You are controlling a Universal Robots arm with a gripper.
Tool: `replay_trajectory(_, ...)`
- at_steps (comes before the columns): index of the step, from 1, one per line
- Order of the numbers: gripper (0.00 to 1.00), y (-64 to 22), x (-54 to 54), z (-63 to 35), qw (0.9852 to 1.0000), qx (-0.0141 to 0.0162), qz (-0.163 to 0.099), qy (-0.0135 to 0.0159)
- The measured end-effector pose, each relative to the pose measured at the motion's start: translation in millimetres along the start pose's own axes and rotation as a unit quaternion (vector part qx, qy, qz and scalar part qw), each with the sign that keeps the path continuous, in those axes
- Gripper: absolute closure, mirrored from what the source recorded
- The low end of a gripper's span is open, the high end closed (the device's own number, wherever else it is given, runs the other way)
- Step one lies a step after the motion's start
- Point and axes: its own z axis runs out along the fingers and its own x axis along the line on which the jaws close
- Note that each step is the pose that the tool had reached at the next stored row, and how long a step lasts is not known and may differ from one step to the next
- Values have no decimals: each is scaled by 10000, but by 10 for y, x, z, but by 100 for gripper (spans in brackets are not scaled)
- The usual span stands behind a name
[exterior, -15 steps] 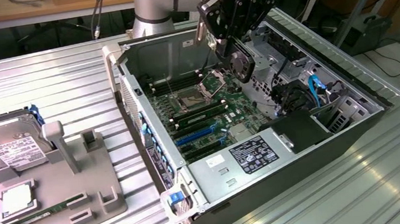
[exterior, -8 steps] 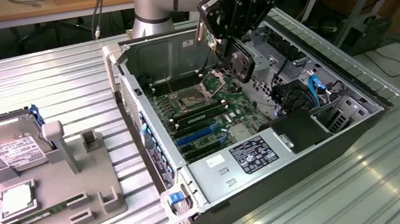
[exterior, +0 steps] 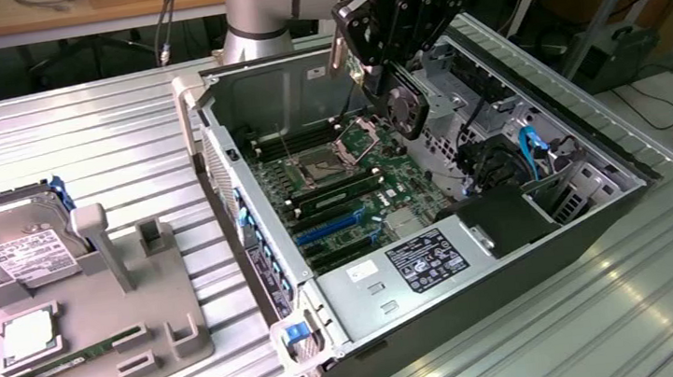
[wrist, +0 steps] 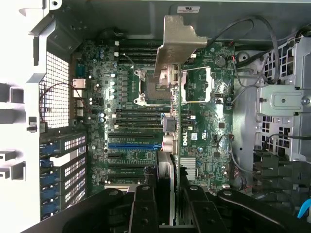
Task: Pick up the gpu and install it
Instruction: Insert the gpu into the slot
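Observation:
My gripper (exterior: 390, 75) hangs over the open computer case (exterior: 256, 253), shut on the gpu (exterior: 406, 111). The thin black card is held on edge with its round fan facing the exterior camera, above the motherboard (exterior: 336, 184). In the wrist view the gpu (wrist: 176, 121) appears edge-on between my gripper (wrist: 169, 206)'s two black fingers (wrist: 143, 208), and its silver end bracket (wrist: 177, 43) points away from the camera. The card is above the board and apart from it. The blue expansion slot (wrist: 132, 145) lies beside the card's line, toward the case's rear grille.
A grey fixture (exterior: 100, 326) at the exterior view's left holds a silver hard drive (exterior: 17, 245), a processor (exterior: 29, 338) and a green memory stick (exterior: 73, 357). Inside the case are the power supply (exterior: 426, 263), drive cage (exterior: 476, 89) and loose cables (exterior: 534, 154).

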Motion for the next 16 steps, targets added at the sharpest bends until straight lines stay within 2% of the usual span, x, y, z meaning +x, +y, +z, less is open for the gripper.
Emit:
replay_trajectory(5,73,0,0,0,9999,0,-132,5)
replay_trajectory(7,73,0,1,0,9996,0,-280,11)
replay_trajectory(12,73,0,2,0,9981,1,-618,24)
replay_trajectory(16,73,0,2,0,9957,4,-925,36)
